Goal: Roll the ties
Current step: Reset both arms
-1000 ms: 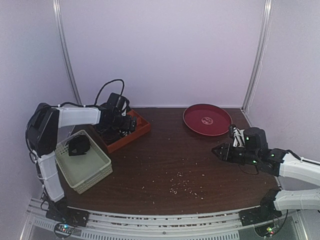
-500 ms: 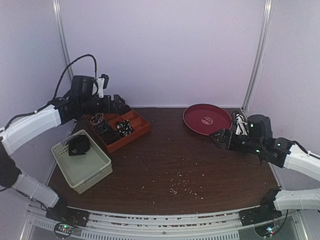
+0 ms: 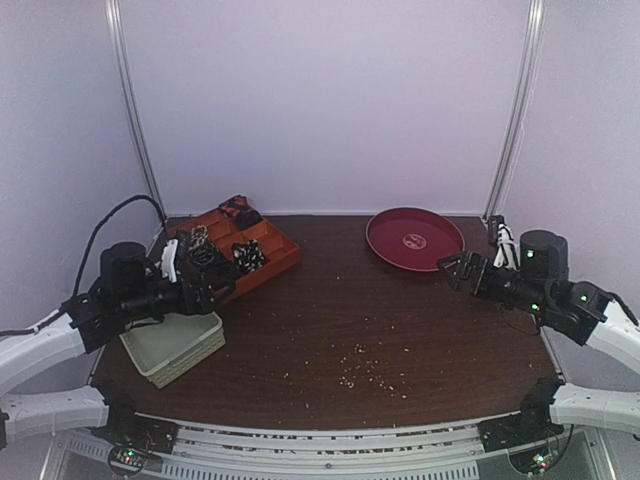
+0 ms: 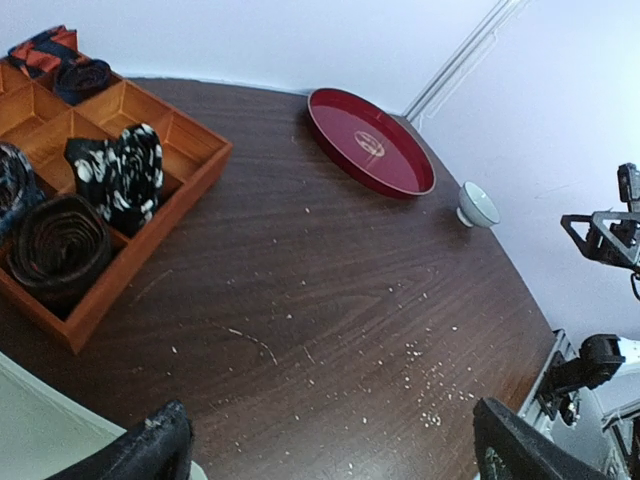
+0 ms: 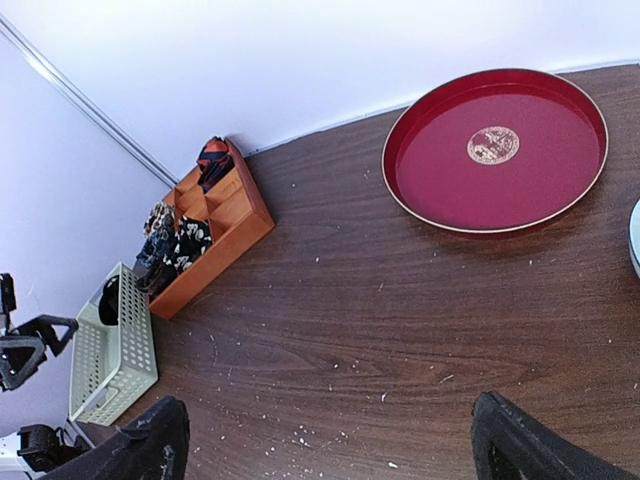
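Several rolled ties sit in the orange compartmented tray (image 3: 272, 262) at the back left. A black-and-white speckled coil (image 4: 118, 175) lies beside a dark coil (image 4: 60, 245), and a reddish one (image 4: 50, 52) is in the far corner compartment. From the right wrist the same tray (image 5: 232, 222) and its ties (image 5: 188, 240) appear far off. My left gripper (image 3: 215, 292) hovers over the white basket's near corner, just short of the tray, open with only bare table between its fingertips (image 4: 335, 450). My right gripper (image 3: 452, 270) hangs above the table's right side, open and empty (image 5: 335, 440).
A white slatted basket (image 3: 180, 348) stands front left, with a dark thing (image 5: 110, 292) inside it. A round red plate (image 3: 415, 240) lies at the back right, and a small white bowl (image 4: 477, 205) stands beside it. Pale crumbs (image 3: 365, 372) dot the dark wooden table.
My left arm has swung away from the tray, back and down over the basket, uncovering the ties. My right gripper has moved only slightly.
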`<move>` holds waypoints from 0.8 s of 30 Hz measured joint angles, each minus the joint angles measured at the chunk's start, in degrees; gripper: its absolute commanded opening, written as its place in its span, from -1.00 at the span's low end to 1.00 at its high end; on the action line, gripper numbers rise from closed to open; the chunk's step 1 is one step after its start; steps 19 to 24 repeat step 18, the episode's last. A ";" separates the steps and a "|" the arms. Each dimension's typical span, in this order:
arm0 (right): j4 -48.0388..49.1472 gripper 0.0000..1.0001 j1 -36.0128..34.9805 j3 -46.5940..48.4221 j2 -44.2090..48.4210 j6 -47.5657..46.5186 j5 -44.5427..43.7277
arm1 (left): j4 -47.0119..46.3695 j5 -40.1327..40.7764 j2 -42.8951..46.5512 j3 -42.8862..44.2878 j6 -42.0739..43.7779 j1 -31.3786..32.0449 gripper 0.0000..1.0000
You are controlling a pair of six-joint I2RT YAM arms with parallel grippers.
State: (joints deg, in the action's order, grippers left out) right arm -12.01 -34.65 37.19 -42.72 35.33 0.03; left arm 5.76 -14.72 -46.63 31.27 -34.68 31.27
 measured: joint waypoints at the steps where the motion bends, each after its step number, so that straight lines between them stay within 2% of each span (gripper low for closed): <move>1: 0.04 1.00 0.00 0.00 0.70 0.20 -0.35 | -0.50 -0.72 0.68 -1.31 -0.90 0.33 0.97; 12: 0.07 1.00 0.00 0.00 -2.34 1.14 -1.09 | -7.45 -2.69 -1.09 -2.45 -3.48 3.04 0.96; 24: 0.20 1.00 0.00 -0.07 -2.56 1.29 -1.09 | -8.28 -2.62 -3.50 -2.29 -3.37 3.23 0.96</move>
